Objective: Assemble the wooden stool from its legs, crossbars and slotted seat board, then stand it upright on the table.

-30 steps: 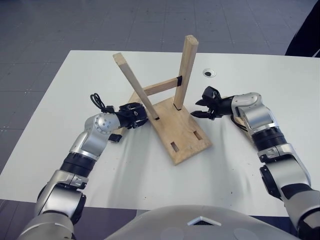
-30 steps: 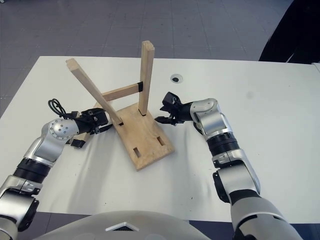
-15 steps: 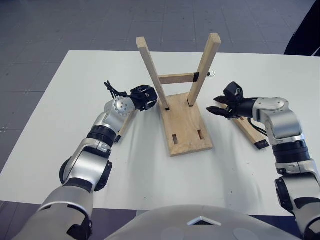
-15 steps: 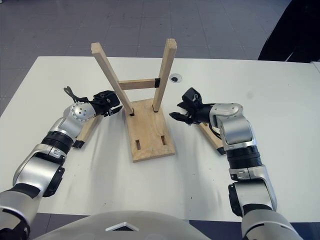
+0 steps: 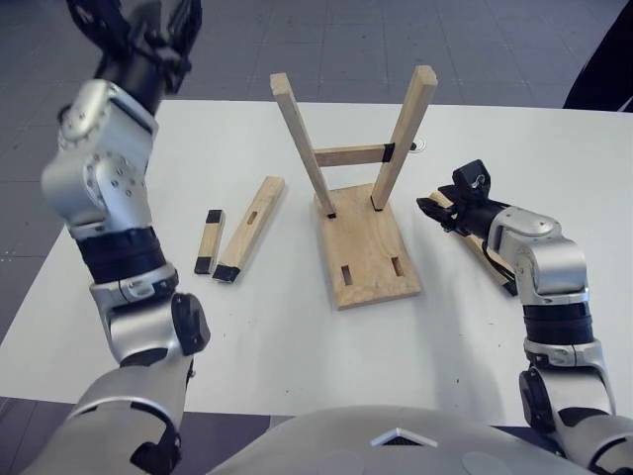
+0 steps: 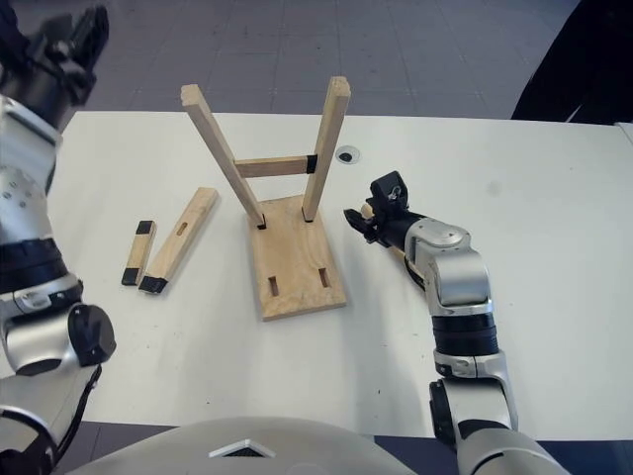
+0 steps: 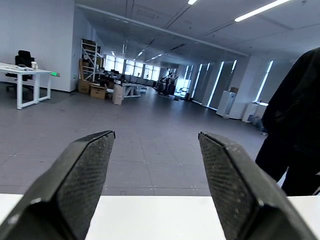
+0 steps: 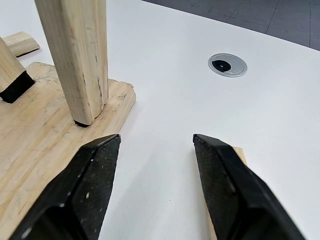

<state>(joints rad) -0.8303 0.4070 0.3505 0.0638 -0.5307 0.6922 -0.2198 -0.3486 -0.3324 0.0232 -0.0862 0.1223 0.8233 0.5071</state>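
**Left arm lifts away; half-built stool waits, upside down**

The left gripper (image 7: 155, 137) is spread wide and holds nothing. It is at the upper left of the head views, high above the table (image 5: 297, 336) and looking out across the room. That likely parks it clear of the work.

The right gripper (image 8: 156, 142) is also spread and empty. It sits low at the right of centre, just beside the board's (image 5: 371, 257) far right corner and pointing at the foot of the right leg (image 5: 401, 134). It touches neither. It may be checking that joint or getting ready to pick a part.

The board lies flat at the middle of the table, underside up. The right leg and the left leg (image 5: 302, 139) stand in its two far slots, leaning apart, and a crossbar (image 5: 348, 155) ties them partway up. The two near slots are open, so I judge the stool about half built.

The spare parts flank the board, handy to each arm. A loose leg (image 5: 252, 228) and a short bar (image 5: 209, 240) lie left of it, and another leg (image 5: 487, 259) lies under the right forearm. A grommet (image 8: 227, 65) sits in the table beyond.

Half a second ago the left gripper was down at the left leg's foot, over the loose leg. It has since swung up, baring both left-hand parts. The right gripper has barely shifted, though its arm has folded closer. The board and its legs have not moved.
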